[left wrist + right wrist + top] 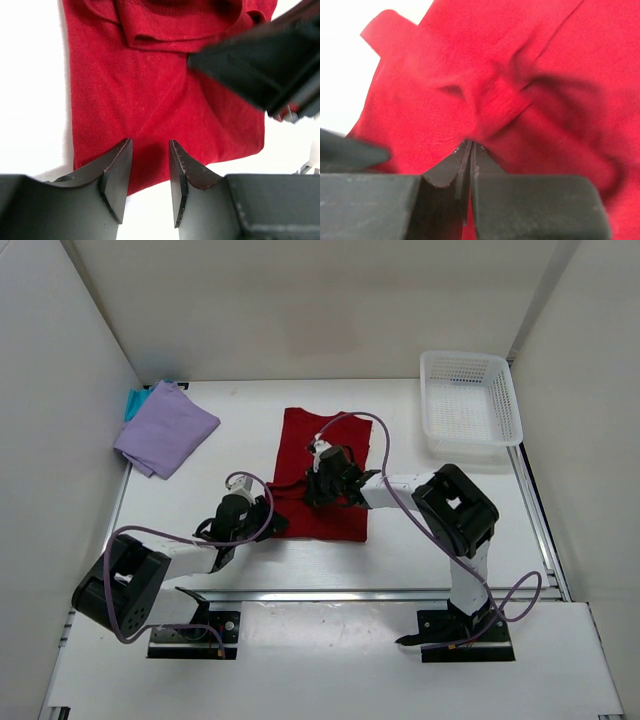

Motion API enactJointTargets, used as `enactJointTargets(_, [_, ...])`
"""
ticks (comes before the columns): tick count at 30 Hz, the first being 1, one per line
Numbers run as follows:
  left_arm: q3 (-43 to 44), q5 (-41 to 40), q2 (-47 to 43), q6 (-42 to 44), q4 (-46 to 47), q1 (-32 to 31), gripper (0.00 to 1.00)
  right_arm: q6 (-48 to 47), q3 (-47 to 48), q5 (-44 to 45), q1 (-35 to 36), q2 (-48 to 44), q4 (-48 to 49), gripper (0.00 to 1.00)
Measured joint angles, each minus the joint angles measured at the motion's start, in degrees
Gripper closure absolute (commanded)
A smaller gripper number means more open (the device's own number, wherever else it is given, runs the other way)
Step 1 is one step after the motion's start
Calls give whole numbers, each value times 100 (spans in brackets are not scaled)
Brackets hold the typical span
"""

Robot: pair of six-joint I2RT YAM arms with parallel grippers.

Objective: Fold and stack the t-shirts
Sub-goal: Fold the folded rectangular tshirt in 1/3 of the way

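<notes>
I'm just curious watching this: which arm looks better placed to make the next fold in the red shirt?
Probably the right. The right gripper is already shut on a fold of the red t-shirt, while the left gripper is open at its near edge, holding nothing.

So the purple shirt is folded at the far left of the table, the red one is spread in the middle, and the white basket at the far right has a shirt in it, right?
Not quite. In the top external view the white basket holds nothing. The rest stands: the purple shirt lies folded at far left and the red shirt is spread mid-table.
</notes>
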Motion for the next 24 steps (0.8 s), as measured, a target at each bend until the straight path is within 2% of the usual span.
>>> enactJointTargets(4, [-85, 9, -76, -22, 74, 11, 53, -273, 260, 577, -33, 184, 221, 100])
enactJointTargets(9, [-144, 7, -256, -15, -70, 79, 53, -629, 1733, 1174, -345, 780, -105, 100])
enactJointTargets(11, [-168, -9, -415, -4, -223, 81, 52, -699, 2131, 1292, -466, 752, -229, 99])
enactJointTargets(13, [-168, -37, -645, 24, -448, 59, 52, -699, 2092, 1322, -581, 431, -282, 100])
enactJointTargets(18, [-50, -118, -1200, 210, -1056, 92, 47, -439, 284, 1036, -516, -1333, -120, 100])
enactJointTargets(21, [74, -153, -1462, 426, -1419, 297, 31, -74, -1130, 656, -398, -2186, 264, 100])
enactJointTargets(22, [103, -170, -1547, 498, -1539, 358, 12, 28, -1602, 560, -348, -2380, 343, 100])
enactJointTargets(23, [129, -212, -1624, 592, -1674, 413, 2, 114, -2020, 501, -295, -2533, 315, 97])
enactJointTargets(24, [149, -278, -1694, 695, -1814, 439, 1, 208, -2387, 461, -251, -2636, 247, 93])
